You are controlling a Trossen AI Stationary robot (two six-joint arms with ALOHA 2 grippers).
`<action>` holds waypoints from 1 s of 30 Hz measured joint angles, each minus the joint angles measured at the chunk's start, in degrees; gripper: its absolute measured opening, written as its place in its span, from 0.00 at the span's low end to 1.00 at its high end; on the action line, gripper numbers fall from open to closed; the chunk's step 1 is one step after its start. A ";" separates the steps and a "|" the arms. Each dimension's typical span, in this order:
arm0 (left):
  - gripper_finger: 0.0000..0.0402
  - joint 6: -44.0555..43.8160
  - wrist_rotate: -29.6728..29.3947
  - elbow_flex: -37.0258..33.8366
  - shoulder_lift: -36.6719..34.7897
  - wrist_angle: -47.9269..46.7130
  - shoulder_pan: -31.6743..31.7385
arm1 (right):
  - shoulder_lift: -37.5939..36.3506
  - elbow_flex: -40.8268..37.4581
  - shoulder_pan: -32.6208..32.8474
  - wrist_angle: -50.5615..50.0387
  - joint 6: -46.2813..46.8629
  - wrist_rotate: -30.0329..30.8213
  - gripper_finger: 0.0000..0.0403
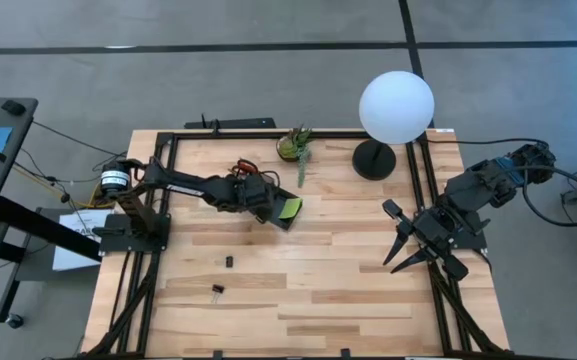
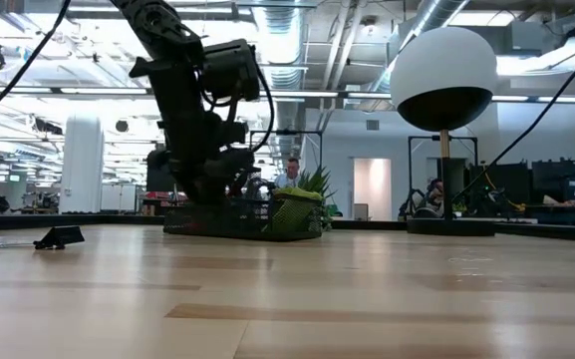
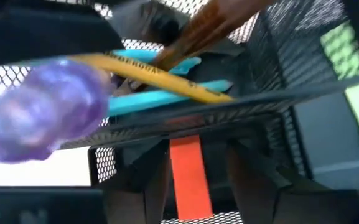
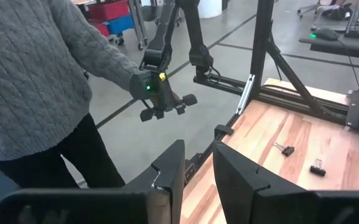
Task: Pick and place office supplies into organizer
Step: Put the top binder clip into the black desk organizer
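Organizer (image 1: 286,212) mid-table, far from edges

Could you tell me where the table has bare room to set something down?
The widest bare stretch is the middle, between the organizer and the right gripper, and forward to the table's near edge. Two small clips sit in the near-left part. The back is crowded: plant, lamp base, and the left gripper over the organizer.

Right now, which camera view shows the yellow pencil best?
The left wrist view: the yellow pencil lies close inside the mesh organizer. The high and low views hide it behind the left arm; the right wrist view misses it.
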 joint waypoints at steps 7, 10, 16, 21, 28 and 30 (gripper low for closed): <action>0.41 -0.62 4.00 8.15 -0.50 -10.81 0.00 | 0.00 0.00 0.01 -0.12 0.00 0.00 0.19; 0.39 1.03 5.27 15.62 -0.63 -21.10 -0.22 | 0.00 0.00 0.01 -0.16 0.00 0.00 0.19; 0.34 5.14 6.71 33.18 -0.81 -41.63 -1.65 | 0.00 0.00 0.01 -0.49 0.07 0.00 0.19; 0.31 -5.69 -2.76 41.79 -2.70 -63.84 -6.51 | 0.00 0.00 0.08 -0.78 0.09 0.00 0.19; 0.31 -8.01 3.21 25.94 -15.90 -53.64 -17.93 | 0.00 -0.02 0.12 -2.85 -0.05 -0.02 0.19; 0.31 -10.56 5.87 19.20 -19.61 -52.40 -21.83 | 0.00 -0.02 0.10 -2.91 -1.20 0.00 0.19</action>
